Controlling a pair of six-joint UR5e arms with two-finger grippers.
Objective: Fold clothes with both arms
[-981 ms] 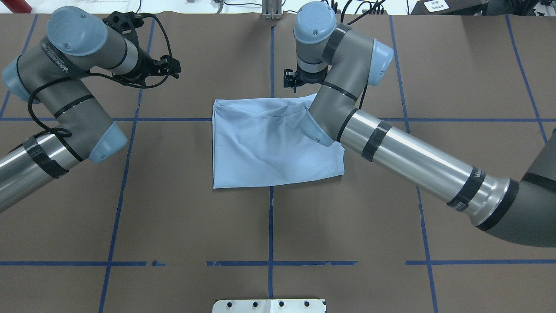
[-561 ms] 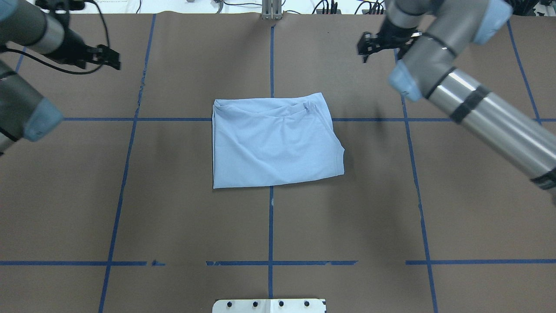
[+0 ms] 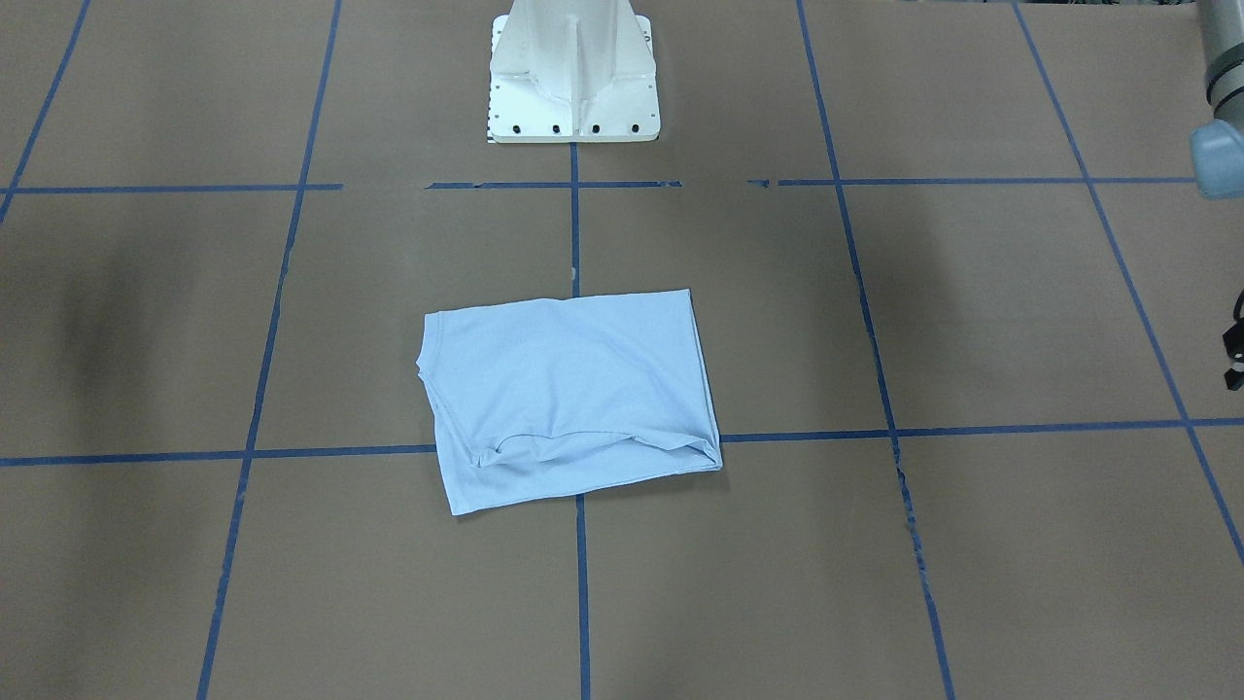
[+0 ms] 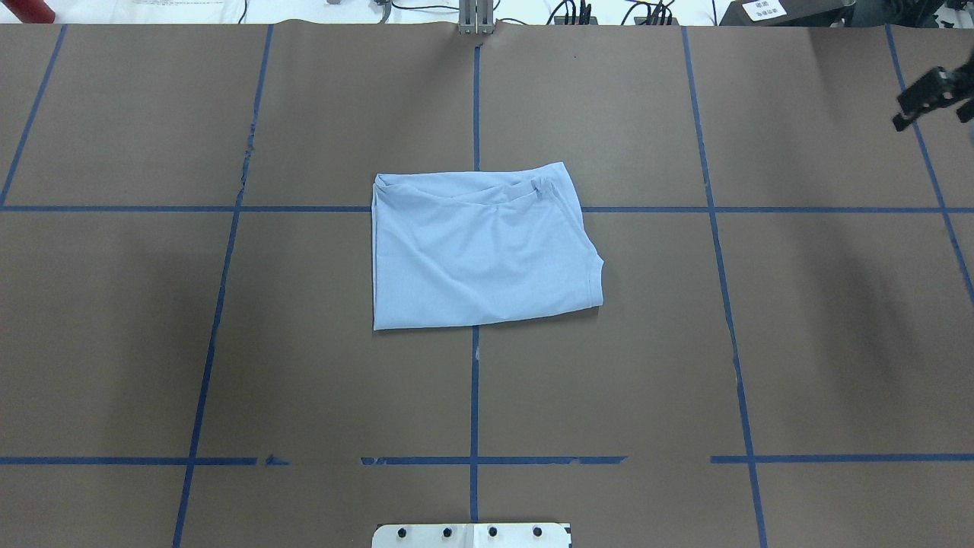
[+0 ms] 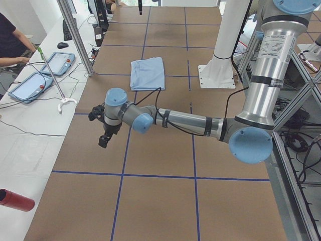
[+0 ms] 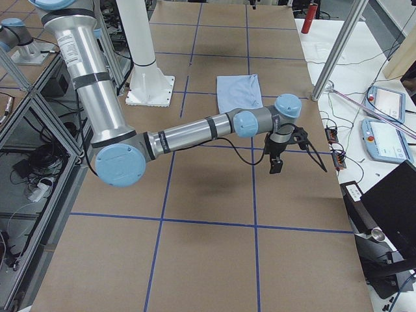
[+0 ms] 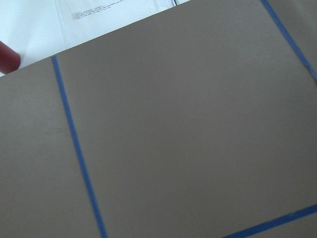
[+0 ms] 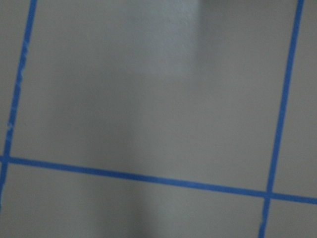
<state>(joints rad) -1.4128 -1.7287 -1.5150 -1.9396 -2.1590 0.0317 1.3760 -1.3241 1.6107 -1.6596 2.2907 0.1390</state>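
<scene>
The light blue T-shirt (image 4: 483, 247) lies folded into a rough rectangle at the table's centre, with nothing touching it; it also shows in the front view (image 3: 569, 394). Its print and label are hidden. My right gripper (image 4: 932, 97) is far off at the table's right back edge, held above the brown cover (image 6: 275, 162); it is open. My left gripper (image 5: 103, 138) hangs over the table's left end, far from the shirt; it is open. Only a left arm joint (image 3: 1220, 146) shows in the front view. Both wrist views show brown cover and blue tape; the left one also shows a white surface and the red cylinder.
The white pedestal base (image 3: 573, 73) stands at the robot's side of the table. A red cylinder (image 5: 15, 200) lies off the left end. Tablets (image 5: 55, 63), a metal post (image 5: 75, 37) and an operator (image 5: 12, 40) are at the far side.
Both arms have swung outward, away from the shirt. The left arm has left the overhead view and the right gripper has gone to its far right edge. The shirt has not moved.
</scene>
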